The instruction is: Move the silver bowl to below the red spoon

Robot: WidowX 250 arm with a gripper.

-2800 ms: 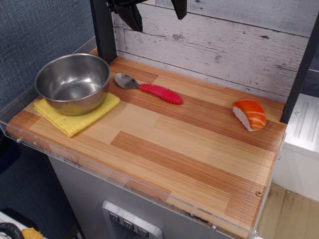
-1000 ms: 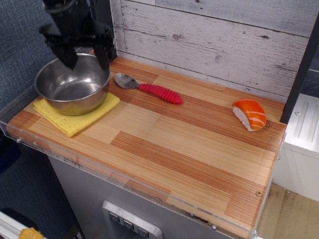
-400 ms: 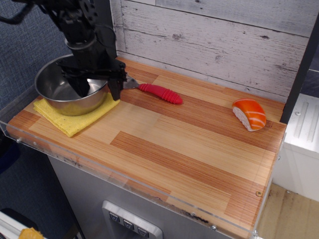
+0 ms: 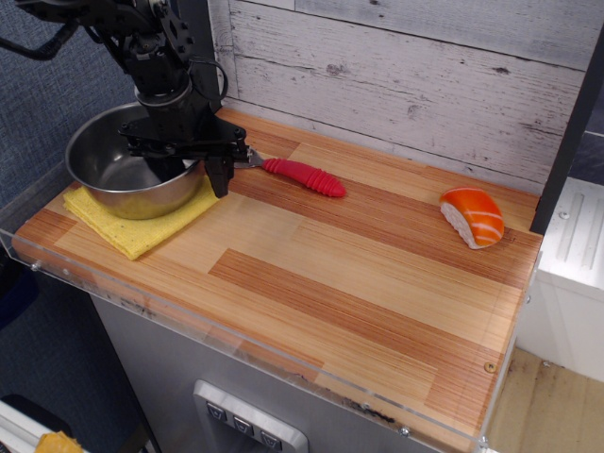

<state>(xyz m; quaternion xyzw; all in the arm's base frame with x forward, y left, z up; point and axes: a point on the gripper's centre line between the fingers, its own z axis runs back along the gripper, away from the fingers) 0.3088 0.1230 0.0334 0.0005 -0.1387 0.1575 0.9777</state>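
Observation:
The silver bowl sits on a yellow cloth at the table's back left. My black gripper is low over the bowl's right rim, with one finger inside the bowl and the other outside it. The jaws stand apart and straddle the rim. The red spoon lies just right of the bowl, its handle pointing right. Its metal end is partly hidden behind the gripper.
The yellow cloth lies under the bowl. An orange-and-white sushi piece sits at the right near the back. A whitewashed plank wall rises behind the wooden table. A clear lip runs along the front edge.
My gripper came down from the top of the view to the bowl and has lowered onto its right rim. The bowl and spoon have not moved.

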